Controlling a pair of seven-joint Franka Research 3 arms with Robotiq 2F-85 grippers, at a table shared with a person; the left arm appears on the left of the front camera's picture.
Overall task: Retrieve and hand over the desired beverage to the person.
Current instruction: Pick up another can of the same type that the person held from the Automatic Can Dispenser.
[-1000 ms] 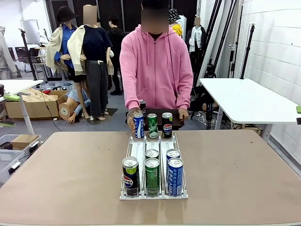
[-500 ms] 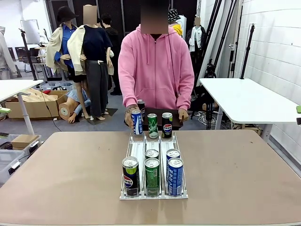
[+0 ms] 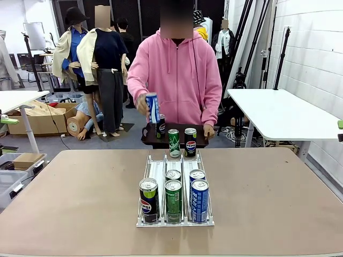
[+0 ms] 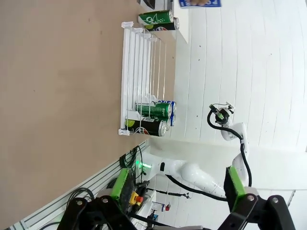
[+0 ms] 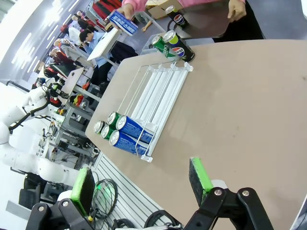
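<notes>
Lately altered: blue can [image 3: 152, 107], a second ago standing at the rack's [image 3: 157, 170] far end, now raised in the person's hand [image 3: 142, 104], far ahead of both grippers; left gripper [image 4: 176, 184] and right gripper [image 5: 141, 184] jaws apart, empty; probably the choice being shown, retrieval not begun.

Right gripper [image 5: 141, 182], fingers spread wide: bare tabletop [image 5: 249, 96] straight ahead, plenty of room. Farther ahead sits the rack [image 5: 160, 91]. The near cans [image 5: 132, 128] plug its closest end, the lanes behind them are bare, and a far pair [image 5: 175, 47] caps the other end. Beyond that, the person's hand [image 3: 143, 104] holds a blue can [image 5: 122, 21] aloft. Left gripper [image 4: 176, 184]: same near cans ahead, bare table alongside.
</notes>
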